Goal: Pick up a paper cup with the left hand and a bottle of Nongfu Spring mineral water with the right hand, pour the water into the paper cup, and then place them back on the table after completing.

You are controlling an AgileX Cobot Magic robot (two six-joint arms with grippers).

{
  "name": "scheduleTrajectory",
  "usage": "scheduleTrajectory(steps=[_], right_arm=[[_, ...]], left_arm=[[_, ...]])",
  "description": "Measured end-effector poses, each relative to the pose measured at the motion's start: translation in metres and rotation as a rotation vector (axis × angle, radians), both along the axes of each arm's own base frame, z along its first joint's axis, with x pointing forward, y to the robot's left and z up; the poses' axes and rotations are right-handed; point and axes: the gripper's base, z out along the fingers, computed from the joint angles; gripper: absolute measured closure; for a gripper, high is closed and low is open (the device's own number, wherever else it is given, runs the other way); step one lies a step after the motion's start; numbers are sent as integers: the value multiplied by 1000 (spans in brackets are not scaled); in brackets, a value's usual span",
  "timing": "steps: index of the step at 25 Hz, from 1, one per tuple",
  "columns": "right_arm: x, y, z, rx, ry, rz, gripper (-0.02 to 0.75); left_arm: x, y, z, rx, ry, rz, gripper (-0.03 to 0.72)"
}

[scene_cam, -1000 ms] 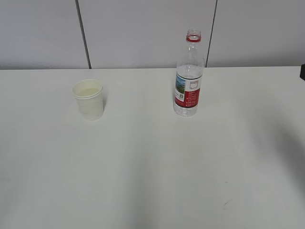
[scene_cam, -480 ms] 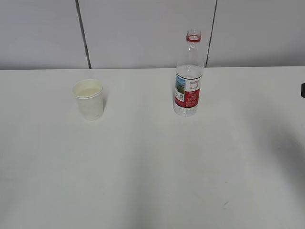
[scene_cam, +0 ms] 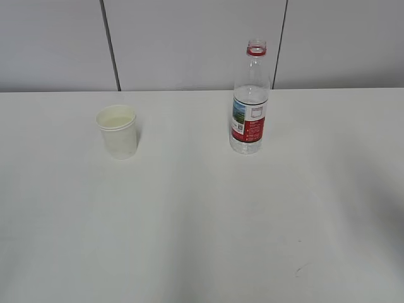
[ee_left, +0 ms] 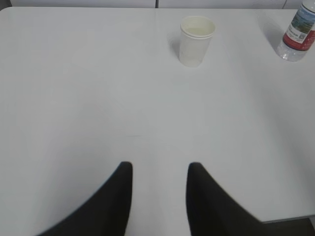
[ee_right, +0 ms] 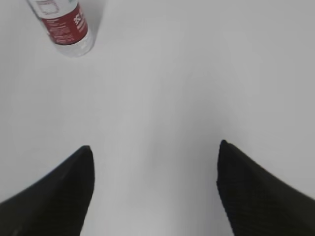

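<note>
Exterior view: paper cup stands upright at left-centre of the white counter, w/ pale liquid inside. Water bottle stands upright right of centre, cap off, red neck ring, red label, partly filled; well apart from the cup. No arm visible in this view.

Left wrist view: left claw at bottom centre, fingers narrowly apart, holding nothing, above bare counter; cup near top centre, bottle at upper right corner.

Right wrist view: right claw spread wide, empty, fingers at bottom corners; bottle at upper left of frame, well apart from it.
</note>
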Motion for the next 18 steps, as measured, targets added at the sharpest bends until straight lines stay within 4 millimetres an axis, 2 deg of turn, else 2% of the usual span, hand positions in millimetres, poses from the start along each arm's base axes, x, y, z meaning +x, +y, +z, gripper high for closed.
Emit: scheduleTrajectory(steps=[7,13,18], right_arm=[[-54,0,29,43,-10,16,164],[-106,-2,34,65,-23,2,164],[-138,-6,31,36,-36,-6,164]], left_arm=[[0,0,0,-1,0,-1,450],[0,0,0,-1,0,-1,450],[0,0,0,-1,0,-1,450]])
